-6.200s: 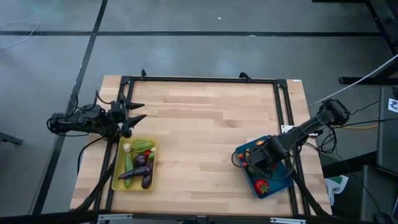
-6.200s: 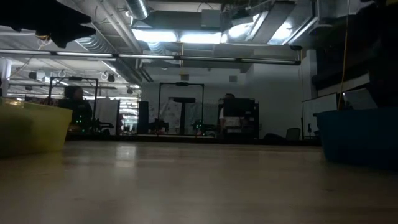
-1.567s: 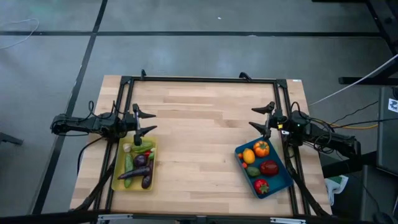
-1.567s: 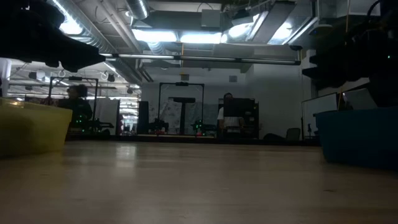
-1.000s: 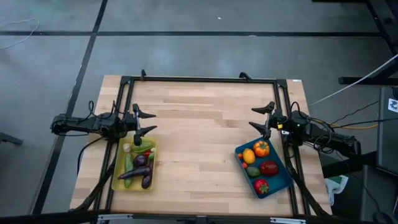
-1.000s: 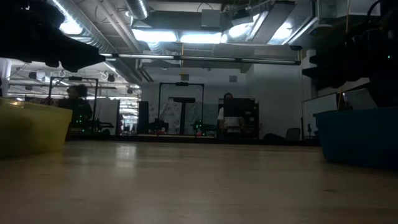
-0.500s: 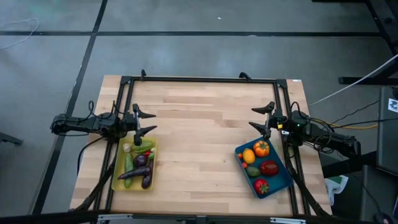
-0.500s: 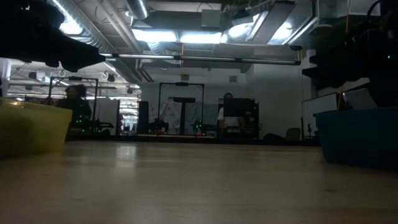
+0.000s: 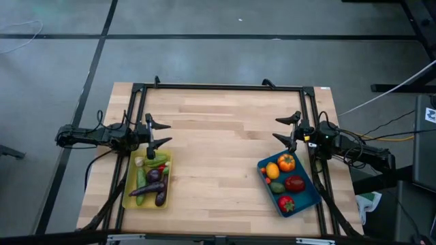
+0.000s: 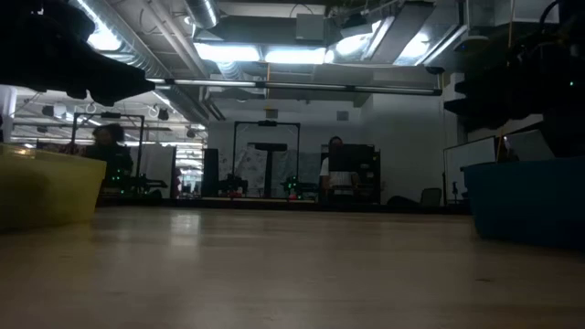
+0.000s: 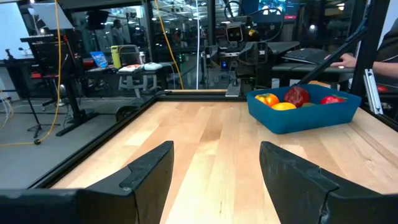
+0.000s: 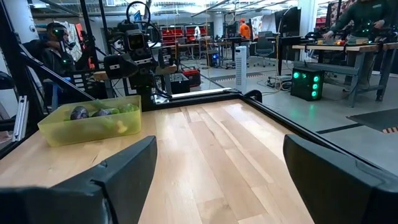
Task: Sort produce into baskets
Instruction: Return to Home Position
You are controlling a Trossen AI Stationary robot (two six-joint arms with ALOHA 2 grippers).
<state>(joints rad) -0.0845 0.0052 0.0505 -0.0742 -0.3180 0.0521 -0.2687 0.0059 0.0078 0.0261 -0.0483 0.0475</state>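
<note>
The yellow basket (image 9: 128, 193) lies at the table's near left and holds green and purple produce (image 9: 151, 178). At the near right, the blue basket (image 9: 305, 201) holds red and orange produce (image 9: 286, 162). My left gripper (image 9: 159, 133) stands open above the table's left edge, just beyond the yellow basket, pointing level toward the right. Above the right edge my right gripper (image 9: 286, 130) stands open, just beyond the blue basket, pointing level toward the left. Nothing lies between either pair of fingers. The blue basket (image 11: 303, 117) shows in the left wrist view, the yellow basket (image 12: 87, 127) in the right wrist view.
A black frame (image 9: 225, 87) runs along the table's far and side edges. Bare wooden tabletop (image 9: 218, 156) lies between the two baskets. Beyond the table the room shows benches, equipment and people (image 12: 57, 43).
</note>
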